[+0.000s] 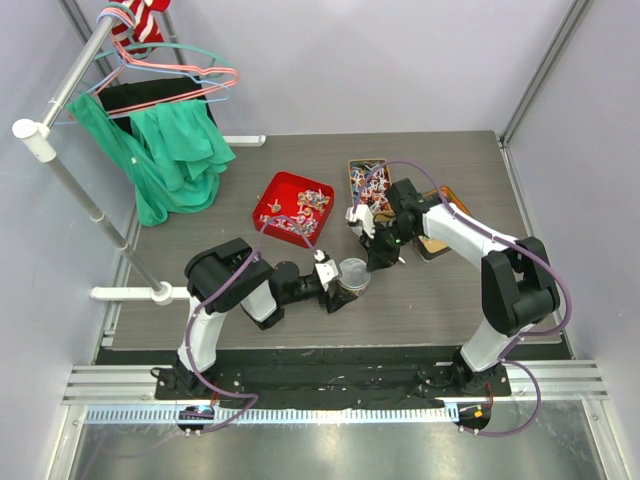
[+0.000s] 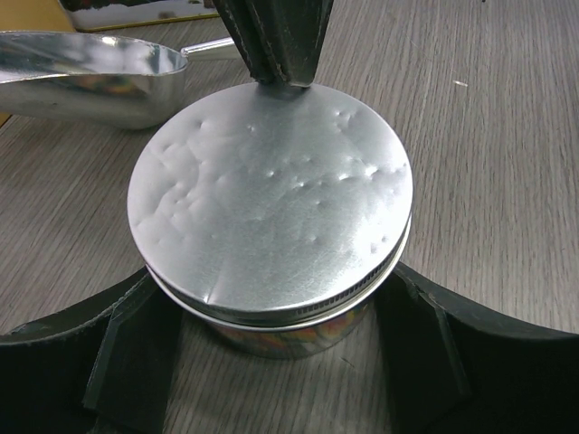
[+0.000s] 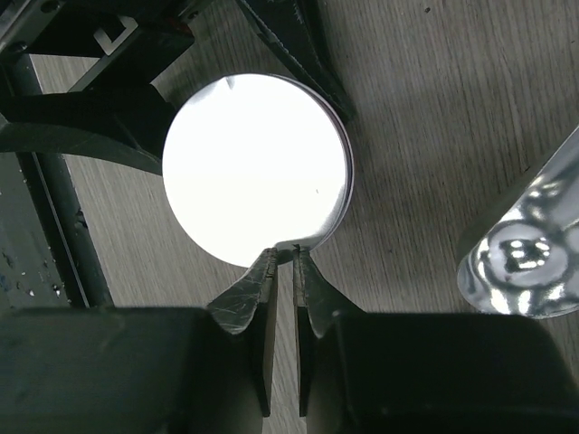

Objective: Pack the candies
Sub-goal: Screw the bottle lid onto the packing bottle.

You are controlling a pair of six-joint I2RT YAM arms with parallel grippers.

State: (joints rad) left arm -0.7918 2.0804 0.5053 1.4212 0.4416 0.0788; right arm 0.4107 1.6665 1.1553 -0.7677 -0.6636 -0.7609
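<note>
A clear jar (image 2: 280, 336) with coloured candies inside stands on the table. A dented silver lid (image 2: 271, 190) lies on its mouth, slightly askew. My left gripper (image 2: 274, 294) clasps the jar from both sides, its black fingers (image 2: 127, 344) against the glass under the lid. In the top view this gripper (image 1: 348, 287) and the lid (image 1: 353, 268) sit mid-table. My right gripper (image 3: 285, 256) is shut on the lid's (image 3: 258, 163) right rim; from above, the right gripper (image 1: 378, 262) is just right of the jar. More wrapped candies (image 1: 303, 208) lie in a red tray (image 1: 280, 188).
A metal scoop (image 2: 81, 77) lies on the table just beyond the jar. An open tin (image 1: 363, 178) of sweets and a brown box (image 1: 445, 205) stand behind the right arm. Green cloth (image 1: 175, 150) hangs from a rack at the back left.
</note>
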